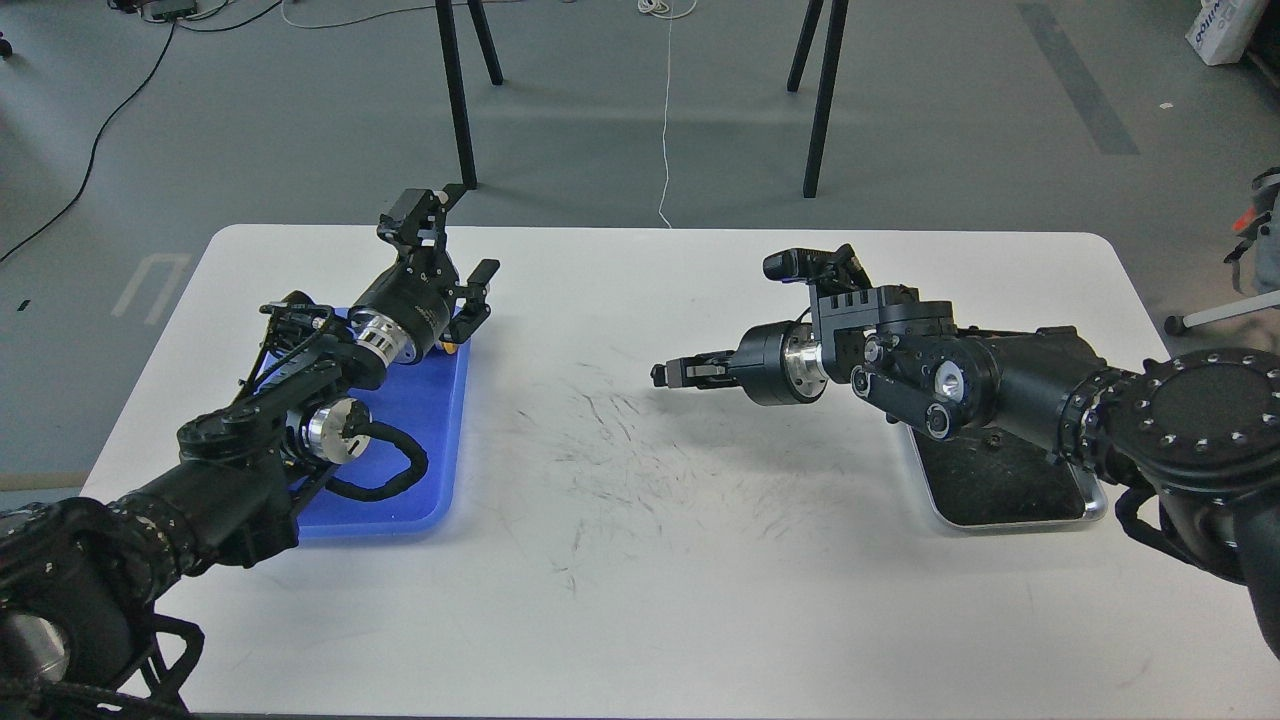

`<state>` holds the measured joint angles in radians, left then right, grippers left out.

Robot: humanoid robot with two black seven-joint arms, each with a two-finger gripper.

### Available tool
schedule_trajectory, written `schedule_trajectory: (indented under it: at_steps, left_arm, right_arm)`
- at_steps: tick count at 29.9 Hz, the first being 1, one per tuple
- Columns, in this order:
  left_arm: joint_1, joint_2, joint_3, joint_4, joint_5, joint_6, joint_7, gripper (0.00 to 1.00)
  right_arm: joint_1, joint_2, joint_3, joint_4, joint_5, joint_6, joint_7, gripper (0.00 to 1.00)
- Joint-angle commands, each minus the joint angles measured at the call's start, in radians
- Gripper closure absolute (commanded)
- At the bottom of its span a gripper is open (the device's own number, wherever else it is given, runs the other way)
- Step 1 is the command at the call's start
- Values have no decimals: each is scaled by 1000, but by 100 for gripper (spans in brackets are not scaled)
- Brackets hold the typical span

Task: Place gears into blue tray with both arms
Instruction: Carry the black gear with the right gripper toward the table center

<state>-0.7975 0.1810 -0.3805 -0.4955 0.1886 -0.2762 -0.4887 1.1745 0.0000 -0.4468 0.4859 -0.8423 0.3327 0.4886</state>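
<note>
The blue tray (425, 450) lies at the table's left, largely covered by my left arm. My left gripper (468, 312) hangs over the tray's far right corner, its fingers apart and nothing between them. My right gripper (662, 374) points left over the middle of the table, well clear of both trays. Its fingers are pressed together on a small dark round piece that looks like a gear. Another gear (993, 437) lies on the dark floor of the steel tray (1096, 503), just under my right forearm.
A small yellow-tipped part (452, 347) sits at the blue tray's far right corner under my left gripper. The white table (640, 560) is scuffed in the middle. Black stand legs (455, 100) rise from the floor beyond its far edge.
</note>
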Motion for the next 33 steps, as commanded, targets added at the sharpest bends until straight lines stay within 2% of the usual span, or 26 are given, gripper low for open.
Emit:
schedule_trajectory:
  at_steps: [1,20,31,33]
  left_arm:
    - [1,0,0,0,0,0,0,0]
    - [0,2,0,0,0,0,0,0]
    - [1,3,0,0,0,0,0,0]
    - [1,3,0,0,0,0,0,0]
  right_arm:
    - [-12,0,0,22,2,0,0,95]
    - [-69,0,39,59,0,5,0,92]
    - [-72,0,42,66,0,25,0,85]
    - [-70,0,42,66,0,25,0,77]
